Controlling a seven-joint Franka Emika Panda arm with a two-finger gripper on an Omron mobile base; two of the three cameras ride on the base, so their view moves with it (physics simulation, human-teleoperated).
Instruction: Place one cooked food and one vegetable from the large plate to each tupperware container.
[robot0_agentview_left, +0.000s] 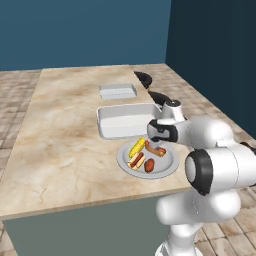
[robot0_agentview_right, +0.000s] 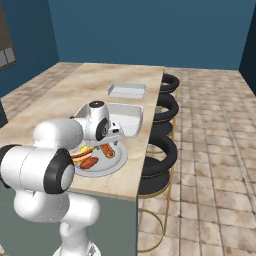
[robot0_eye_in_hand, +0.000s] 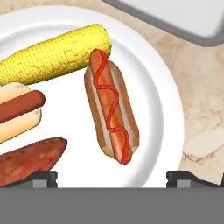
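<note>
The large plate (robot0_agentview_left: 166, 165) (robot0_agentview_right: 114, 163) (robot0_eye_in_hand: 170, 100) sits near the counter's front edge. On it lie a yellow corn cob (robot0_agentview_left: 137, 147) (robot0_eye_in_hand: 54, 54), a hot dog with ketchup (robot0_agentview_left: 156, 150) (robot0_agentview_right: 107, 150) (robot0_eye_in_hand: 111, 118), a second hot dog in a bun (robot0_agentview_left: 135, 160) (robot0_eye_in_hand: 19, 109) and a reddish sweet potato (robot0_agentview_left: 149, 165) (robot0_agentview_right: 89, 163) (robot0_eye_in_hand: 26, 159). My gripper (robot0_agentview_left: 155, 144) (robot0_agentview_right: 109, 142) (robot0_eye_in_hand: 111, 177) hangs open just above the ketchup hot dog, holding nothing. The larger tupperware container (robot0_agentview_left: 125, 121) (robot0_agentview_right: 129, 118) stands right behind the plate. The smaller one (robot0_agentview_left: 117, 91) (robot0_agentview_right: 127, 90) lies farther back.
Black round stools (robot0_agentview_right: 161, 159) (robot0_agentview_left: 159, 96) line the counter's right side. The marble counter (robot0_agentview_left: 65, 145) stretches wide to the left of the plate and trays. The large tray's near wall (robot0_eye_in_hand: 183, 19) sits close beyond the plate rim.
</note>
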